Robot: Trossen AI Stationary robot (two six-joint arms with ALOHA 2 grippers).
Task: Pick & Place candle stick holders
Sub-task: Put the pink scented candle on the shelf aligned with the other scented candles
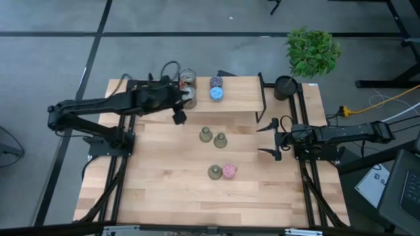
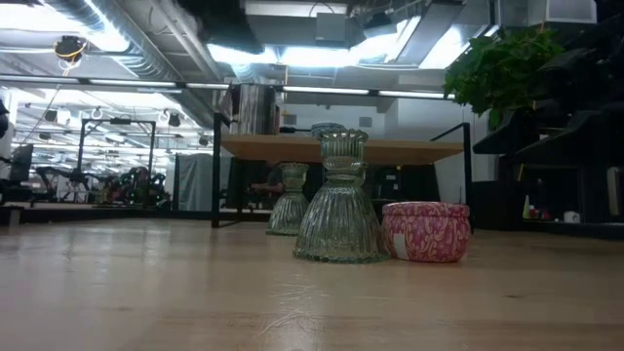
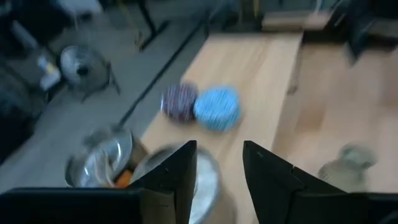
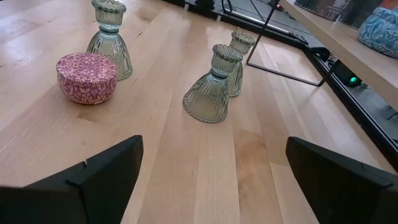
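Note:
On the raised wooden shelf (image 1: 239, 98) at the table's far side stand two silvery cans (image 1: 188, 78) (image 1: 189, 98), a purple holder (image 1: 216, 82) and a blue one (image 1: 216, 94). My left gripper (image 3: 219, 149) hovers open over the nearer can (image 3: 202, 180), with the can's rim showing between its fingers. Three green glass vase shapes (image 1: 205, 135) (image 1: 220, 139) (image 1: 214, 172) and a pink speckled holder (image 1: 229, 171) stand on their bases on the table. My right gripper (image 4: 214, 186) waits open at the table's right, facing them.
A black pot (image 1: 285, 86) with a green plant (image 1: 313, 49) stands at the far right corner. The shelf's black wire legs (image 1: 262, 98) drop to the table beside it. Bare wood lies near the front edge (image 1: 197, 203).

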